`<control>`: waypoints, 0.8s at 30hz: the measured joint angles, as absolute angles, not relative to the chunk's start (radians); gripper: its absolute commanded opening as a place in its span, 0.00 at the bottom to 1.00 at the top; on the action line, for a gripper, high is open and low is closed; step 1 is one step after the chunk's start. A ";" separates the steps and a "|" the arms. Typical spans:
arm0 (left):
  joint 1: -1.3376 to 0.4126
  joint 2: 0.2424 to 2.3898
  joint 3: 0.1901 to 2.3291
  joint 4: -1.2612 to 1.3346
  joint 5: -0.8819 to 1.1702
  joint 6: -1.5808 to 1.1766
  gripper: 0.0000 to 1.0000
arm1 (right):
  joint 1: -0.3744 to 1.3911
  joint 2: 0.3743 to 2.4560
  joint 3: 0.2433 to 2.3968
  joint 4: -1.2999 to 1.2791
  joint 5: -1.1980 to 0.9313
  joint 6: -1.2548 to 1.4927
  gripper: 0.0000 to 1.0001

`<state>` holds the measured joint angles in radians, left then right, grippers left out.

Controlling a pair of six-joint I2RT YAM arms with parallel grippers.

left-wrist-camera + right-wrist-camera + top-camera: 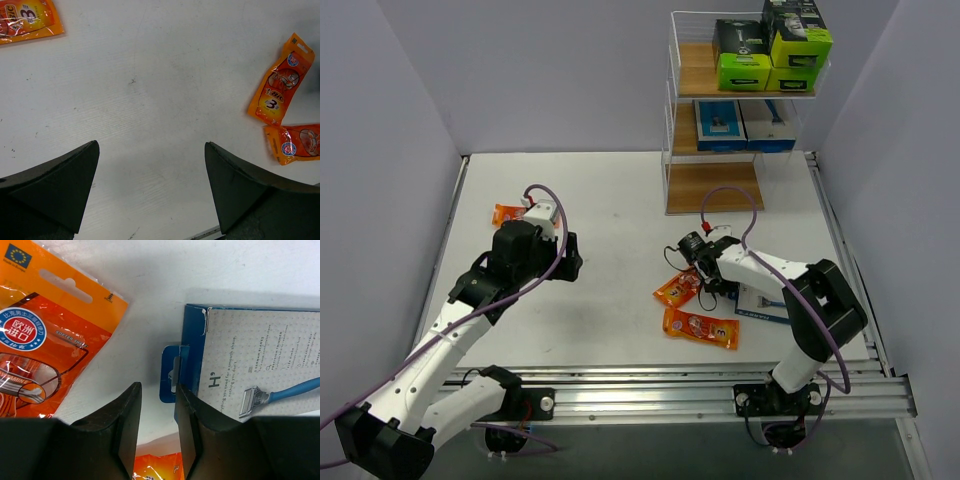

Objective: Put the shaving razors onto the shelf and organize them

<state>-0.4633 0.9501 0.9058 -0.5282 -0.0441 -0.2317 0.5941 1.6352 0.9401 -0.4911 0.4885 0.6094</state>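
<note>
a: where's the shelf (710, 187)?
b: at one o'clock on the white table (610, 220) in the top view. it carries black-and-lime razor boxes (743, 55) on its top board and two blue razor cards (720, 125) side by side on the middle board.
a: and the razors off it?
b: a loose blue card (765, 305) lies flat at five o'clock, partly under the right arm (810, 300). at its nine o'clock side sit two orange bic packets (678, 290), just beside each other. a third orange packet (508, 213) lies at ten o'clock, near the left arm (470, 310).
a: the left gripper (150, 195)?
b: spread wide above the table, only white surface between its fingers. in its wrist view the third orange packet is at eleven o'clock and the pair at three o'clock.
a: the right gripper (157, 425)?
b: low over the loose blue card's end, fingers drawn close with a slim gap. the card's hang tab (169, 371) shows right at the mouth of that gap. the printed face runs off to three o'clock, and an orange packet lies at ten o'clock. i cannot tell whether the fingers nip the tab or merely straddle it.
</note>
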 measured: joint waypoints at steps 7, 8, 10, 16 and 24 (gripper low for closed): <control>-0.466 0.950 0.906 -0.528 -0.043 -0.231 0.95 | 0.589 1.687 0.940 -0.498 0.511 0.627 0.27; -0.466 0.950 0.906 -0.528 -0.043 -0.231 0.95 | 0.589 1.695 0.940 -0.498 0.511 0.628 0.26; -0.467 0.950 0.906 -0.528 -0.043 -0.231 0.95 | 0.589 1.700 0.940 -0.498 0.511 0.628 0.26; -0.470 0.950 0.906 -0.528 -0.043 -0.231 0.95 | 0.588 1.700 0.941 -0.497 0.512 0.628 0.25; -0.470 0.950 0.906 -0.528 -0.042 -0.231 0.95 | 0.575 1.700 0.940 -0.497 0.512 0.627 0.15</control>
